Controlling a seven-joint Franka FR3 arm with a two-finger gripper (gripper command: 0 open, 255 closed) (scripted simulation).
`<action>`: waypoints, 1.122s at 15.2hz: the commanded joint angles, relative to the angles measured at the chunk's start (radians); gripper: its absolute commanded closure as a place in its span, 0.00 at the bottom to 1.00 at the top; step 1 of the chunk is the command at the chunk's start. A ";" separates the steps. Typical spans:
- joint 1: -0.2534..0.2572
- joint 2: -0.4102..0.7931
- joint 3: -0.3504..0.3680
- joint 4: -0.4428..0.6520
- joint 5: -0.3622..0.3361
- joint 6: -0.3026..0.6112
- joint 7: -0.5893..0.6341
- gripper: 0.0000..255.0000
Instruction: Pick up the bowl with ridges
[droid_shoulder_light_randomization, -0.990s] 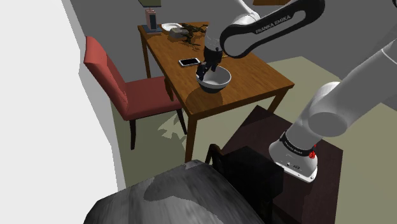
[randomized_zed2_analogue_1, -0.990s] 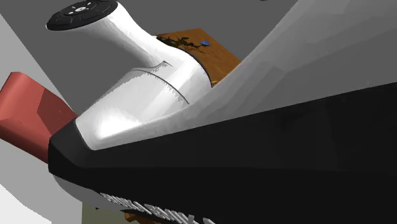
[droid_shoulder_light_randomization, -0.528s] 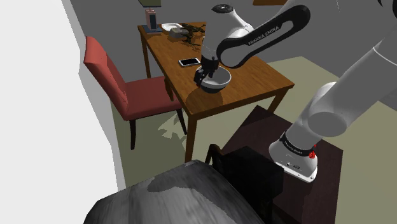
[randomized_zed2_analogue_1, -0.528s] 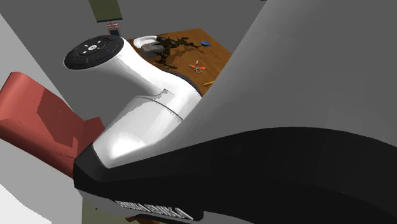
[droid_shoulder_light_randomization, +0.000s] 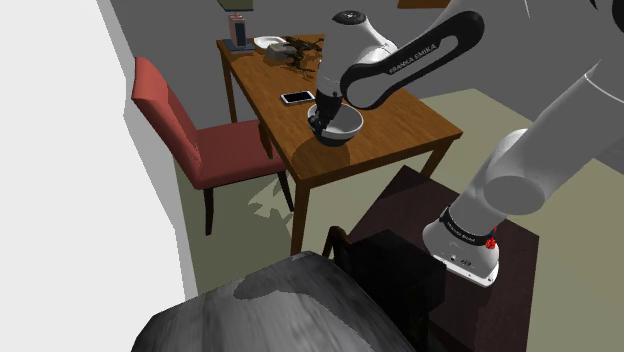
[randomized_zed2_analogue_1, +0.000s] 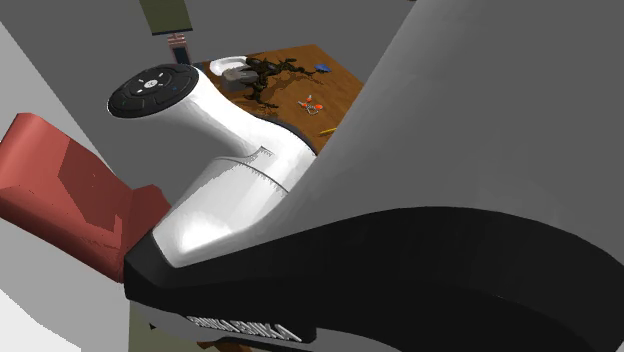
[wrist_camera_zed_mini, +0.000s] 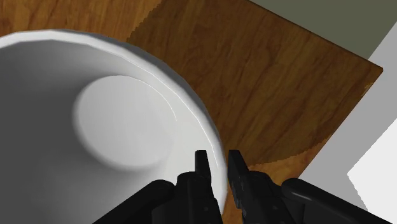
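A white bowl (droid_shoulder_light_randomization: 340, 126) with a faintly ridged wall (wrist_camera_zed_mini: 95, 121) stands on the brown wooden table (droid_shoulder_light_randomization: 390, 120), near the edge that faces the stand. My black gripper (droid_shoulder_light_randomization: 320, 118) comes down on the bowl's rim at the shoulder view's left side. In the wrist view the gripper (wrist_camera_zed_mini: 217, 164) is shut on that rim: one finger (wrist_camera_zed_mini: 201, 164) is inside the bowl, the other (wrist_camera_zed_mini: 235, 167) outside, with the thin wall clasped between them. The bowl rests on the table.
A white phone (droid_shoulder_light_randomization: 297, 97) lies just beyond the bowl. A dark twiggy object (droid_shoulder_light_randomization: 300, 52), a white dish (droid_shoulder_light_randomization: 268, 43) and a small box (droid_shoulder_light_randomization: 238, 30) crowd the far end. A red chair (droid_shoulder_light_randomization: 195, 140) stands beside the table. The arm's white link (randomized_zed2_analogue_1: 230, 150) blocks most of the second exterior view.
The hand came down from above the bowl to its rim, then the fingers shut on the rim. The bowl has not moved.
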 joint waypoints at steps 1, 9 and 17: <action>0.000 0.000 -0.001 -0.001 0.000 0.000 0.000 1.00; 0.006 -0.045 -0.002 0.027 0.024 -0.071 -0.023 1.00; 0.013 -0.105 -0.007 0.083 0.051 -0.184 -0.053 1.00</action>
